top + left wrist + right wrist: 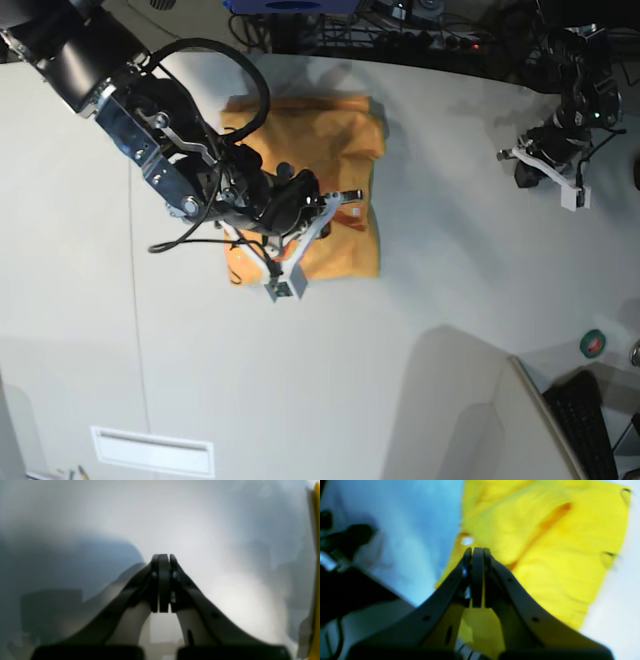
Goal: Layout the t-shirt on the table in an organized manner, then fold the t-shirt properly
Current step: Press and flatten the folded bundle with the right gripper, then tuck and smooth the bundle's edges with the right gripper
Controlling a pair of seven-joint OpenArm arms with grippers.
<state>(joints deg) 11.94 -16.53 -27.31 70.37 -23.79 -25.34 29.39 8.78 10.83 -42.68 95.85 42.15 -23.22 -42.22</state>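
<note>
The orange-yellow t-shirt (320, 135) lies folded into a rough rectangle on the white table (450, 300), toward the back left. In the right wrist view the t-shirt (557, 555) fills the upper right, with a small white tag (467, 540) just past the fingertips. My right gripper (350, 197) hovers over the shirt's lower middle. Its jaws (477, 549) are pressed together with no cloth showing between them. My left gripper (522, 172) rests far off at the back right, away from the shirt. Seen from its own wrist, the left gripper (163, 555) is shut over blurred bare tabletop.
A thin dark seam (130, 250) runs down the table's left part. A green tape roll (594, 343), a keyboard (590, 420) and a pale upright panel (500, 420) sit at the front right. Cables and equipment (400, 25) line the back edge. A blurred yellow strip (317, 555) shows at the left wrist view's right edge.
</note>
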